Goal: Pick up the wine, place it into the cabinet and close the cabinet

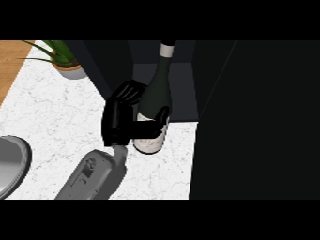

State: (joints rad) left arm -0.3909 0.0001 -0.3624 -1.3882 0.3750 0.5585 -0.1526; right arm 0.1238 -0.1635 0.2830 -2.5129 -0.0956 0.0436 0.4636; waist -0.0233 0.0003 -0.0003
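A dark green wine bottle (156, 89) with a pale label near its base leans with its neck pointing into the dark open cabinet (183, 84). Its base is over the white counter, just in front of the cabinet's opening. My left hand (118, 119) is shut on the bottle's lower part. The thumb crosses the front of the bottle and the fingers (129, 92) curl round its far left side. The grey forearm comes up from the lower left. Whether the base touches the counter cannot be told. My right hand does not show.
The black cabinet door (266, 122) stands open and fills the right side. A potted plant (66, 65) stands at the back left of the marble counter (51, 117). A grey rounded object (3, 166) sits at the left edge.
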